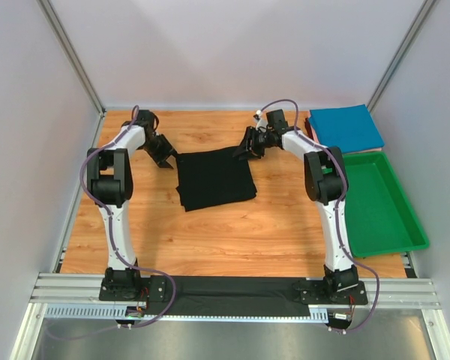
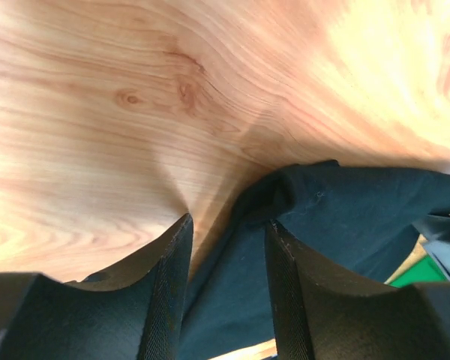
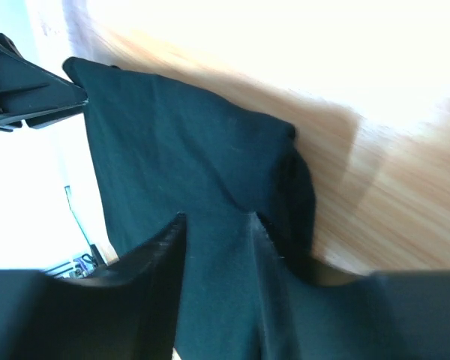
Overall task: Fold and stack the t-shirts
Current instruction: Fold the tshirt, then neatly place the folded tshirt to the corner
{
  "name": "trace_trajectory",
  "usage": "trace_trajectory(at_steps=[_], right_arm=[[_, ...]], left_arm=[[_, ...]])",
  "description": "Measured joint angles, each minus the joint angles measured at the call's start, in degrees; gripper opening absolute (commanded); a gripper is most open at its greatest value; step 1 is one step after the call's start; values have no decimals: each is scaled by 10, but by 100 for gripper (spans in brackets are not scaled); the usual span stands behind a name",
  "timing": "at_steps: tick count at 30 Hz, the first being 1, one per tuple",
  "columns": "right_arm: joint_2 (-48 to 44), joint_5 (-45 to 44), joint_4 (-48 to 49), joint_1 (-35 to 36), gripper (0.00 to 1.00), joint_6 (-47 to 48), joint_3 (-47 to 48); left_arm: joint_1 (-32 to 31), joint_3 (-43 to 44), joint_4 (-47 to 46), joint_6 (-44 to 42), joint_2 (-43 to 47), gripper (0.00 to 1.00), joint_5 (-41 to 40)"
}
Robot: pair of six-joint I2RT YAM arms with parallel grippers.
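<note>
A black t-shirt [image 1: 214, 178] lies folded into a flat rectangle in the middle of the wooden table. My left gripper [image 1: 163, 154] hovers at its far left corner. In the left wrist view its jaws [image 2: 226, 225] stand apart, with the shirt's corner [image 2: 345, 210] and bare wood showing between them. My right gripper [image 1: 247, 146] is over the far right corner. Its jaws [image 3: 217, 217] stand apart above the flat black cloth [image 3: 180, 142], gripping nothing. A folded teal-blue t-shirt [image 1: 346, 127] lies at the back right.
A green plastic tray [image 1: 379, 202] sits along the right side, just in front of the teal-blue shirt. White walls close in the table on the left, back and right. Bare wood [image 1: 210, 240] lies between the black shirt and the arm bases.
</note>
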State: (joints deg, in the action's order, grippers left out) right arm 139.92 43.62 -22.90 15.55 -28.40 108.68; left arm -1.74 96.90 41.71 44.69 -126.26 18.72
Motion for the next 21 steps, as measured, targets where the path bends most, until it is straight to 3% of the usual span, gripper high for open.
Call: trace_trajectory(at_steps=[5, 10, 17, 21], right_arm=[[-22, -24, -19, -2, 62, -3, 6], [-108, -70, -49, -9, 66, 16, -50], [-141, -102, -84, -12, 67, 59, -69], [-125, -102, -93, -11, 66, 74, -69]], left_arm=[[0, 65, 52, -1, -1, 51, -21], [-2, 96, 75, 0, 38, 50, -33], [-25, -94, 19, -3, 154, 46, 12], [-48, -142, -5, -14, 145, 44, 45]])
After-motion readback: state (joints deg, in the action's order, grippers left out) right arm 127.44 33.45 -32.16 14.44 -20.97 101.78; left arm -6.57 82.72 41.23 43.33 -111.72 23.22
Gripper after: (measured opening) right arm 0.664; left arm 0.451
